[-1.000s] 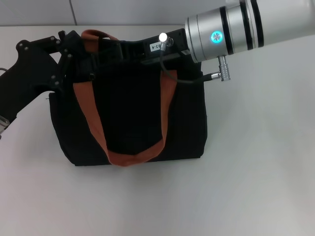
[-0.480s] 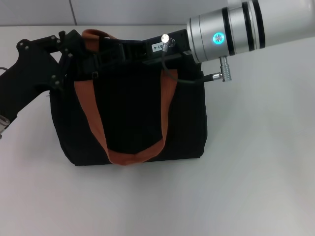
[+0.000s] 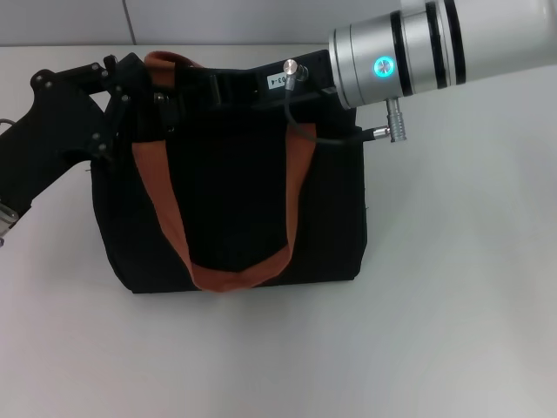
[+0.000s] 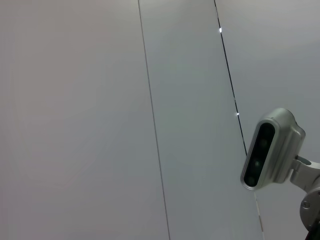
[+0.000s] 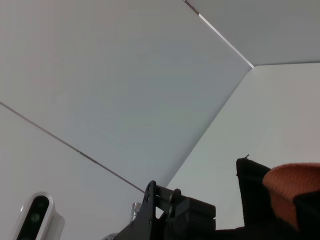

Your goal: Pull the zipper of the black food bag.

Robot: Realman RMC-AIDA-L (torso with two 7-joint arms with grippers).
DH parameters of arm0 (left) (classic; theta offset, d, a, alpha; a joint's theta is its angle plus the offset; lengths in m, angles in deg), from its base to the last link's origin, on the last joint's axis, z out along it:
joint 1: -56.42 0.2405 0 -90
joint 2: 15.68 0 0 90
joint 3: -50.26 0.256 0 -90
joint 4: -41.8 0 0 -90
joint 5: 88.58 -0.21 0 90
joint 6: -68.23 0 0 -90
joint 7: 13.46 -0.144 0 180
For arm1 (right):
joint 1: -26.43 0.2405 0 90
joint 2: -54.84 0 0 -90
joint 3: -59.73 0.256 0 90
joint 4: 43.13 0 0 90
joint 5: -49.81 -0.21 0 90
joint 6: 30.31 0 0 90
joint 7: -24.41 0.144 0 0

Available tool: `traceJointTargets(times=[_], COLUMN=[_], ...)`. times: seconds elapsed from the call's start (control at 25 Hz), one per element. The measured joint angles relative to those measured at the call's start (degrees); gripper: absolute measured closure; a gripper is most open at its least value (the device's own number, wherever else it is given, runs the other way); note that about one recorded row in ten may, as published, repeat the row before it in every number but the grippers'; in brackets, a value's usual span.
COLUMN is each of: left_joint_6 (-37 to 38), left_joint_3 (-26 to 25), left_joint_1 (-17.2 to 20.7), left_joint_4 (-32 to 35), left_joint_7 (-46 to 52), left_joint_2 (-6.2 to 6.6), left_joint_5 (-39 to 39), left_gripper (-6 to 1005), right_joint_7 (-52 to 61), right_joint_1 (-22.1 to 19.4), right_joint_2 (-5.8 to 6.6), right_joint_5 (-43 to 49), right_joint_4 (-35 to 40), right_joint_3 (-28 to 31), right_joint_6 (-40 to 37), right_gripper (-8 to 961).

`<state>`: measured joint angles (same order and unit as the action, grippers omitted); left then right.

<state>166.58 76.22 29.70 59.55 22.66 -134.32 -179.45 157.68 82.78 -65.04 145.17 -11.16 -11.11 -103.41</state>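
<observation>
Head view: the black food bag (image 3: 231, 187) stands upright on the white desk (image 3: 452, 305), nearer the far edge than the near one and a little toward the left side. Its long axis runs left to right, parallel to the far edge, and its broad face points at the near edge. One rust-brown handle (image 3: 222, 252) hangs down that face in a loop. The left gripper (image 3: 144, 91) is at the bag's far left top corner, against the top edge where the handle rises; whether it is spread or pinching cannot be told. The right gripper (image 3: 231, 87) reaches in from the right along the bag's top edge, its silver forearm (image 3: 418, 48) above the far right corner of the bag; its grip cannot be told either. The zipper is hidden among the black parts.

Left wrist view: only a grey panelled wall (image 4: 100, 125) and a silver camera housing (image 4: 270, 150).

Right wrist view: the left gripper's black body (image 5: 170, 215), a corner of the bag (image 5: 252, 192) and the handle (image 5: 292, 187), with desk and wall behind.
</observation>
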Motion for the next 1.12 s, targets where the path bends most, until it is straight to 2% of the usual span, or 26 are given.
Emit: traceJointTargets(times=[0.08, 0.28, 0.6, 0.68, 0.72, 0.76, 0.84, 0.88, 0.92, 1.08, 1.12], left_joint_6=[0.1, 0.4, 0.4, 0.5, 0.5, 0.5, 0.5, 0.5, 0.5, 0.3, 0.3], left_joint_3=[0.0, 0.1, -0.2, -0.3, -0.3, -0.3, -0.3, -0.3, -0.3, -0.3, -0.3], left_joint_1=[0.0, 0.0, 0.0, 0.1, 0.1, 0.1, 0.1, 0.1, 0.1, 0.2, 0.2], left_joint_4=[0.0, 0.0, 0.0, 0.0, 0.0, 0.0, 0.0, 0.0, 0.0, 0.0, 0.0], left_joint_7=[0.0, 0.0, 0.0, 0.0, 0.0, 0.1, 0.1, 0.1, 0.1, 0.1, 0.1], left_joint_2=[0.0, 0.0, 0.04, 0.06, 0.06, 0.07, 0.08, 0.11, 0.11, 0.2, 0.2], left_joint_5=[0.0, 0.0, 0.0, 0.0, 0.0, 0.0, 0.0, 0.2, 0.2, 0.8, 0.8], left_gripper=[956, 956, 954, 954, 954, 953, 953, 953, 953, 952, 952], right_joint_7=[-0.4, -1.0, 0.8, 4.6, 4.6, 7.4, 8.7, 11.1, 11.1, 14.6, 14.6], right_joint_1=[-0.1, -0.1, -1.8, -5.1, -5.1, -7.9, -9.3, -12.1, -12.1, -17.9, -17.9], right_joint_2=[0.0, 0.01, 0.51, 0.51, 0.51, 0.5, 0.5, 0.49, 0.49, 0.52, 0.52], right_joint_5=[-0.1, 0.0, 2.3, 6.0, 6.0, 8.3, 9.3, 10.9, 10.9, 12.9, 12.9], right_joint_4=[0.1, 0.3, 1.9, 7.5, 7.5, 12.2, 14.5, 18.8, 18.8, 27.3, 27.3], right_joint_3=[0.0, 0.0, 0.2, 0.2, 0.2, 0.1, 0.1, 0.1, 0.1, 0.3, 0.3], right_joint_6=[0.0, 0.1, 1.0, 1.3, 1.3, 1.2, 1.1, 0.8, 0.8, -0.4, -0.4], right_gripper=[834, 955, 922, 914, 910, 906, 897, 893, 889, 872, 868])
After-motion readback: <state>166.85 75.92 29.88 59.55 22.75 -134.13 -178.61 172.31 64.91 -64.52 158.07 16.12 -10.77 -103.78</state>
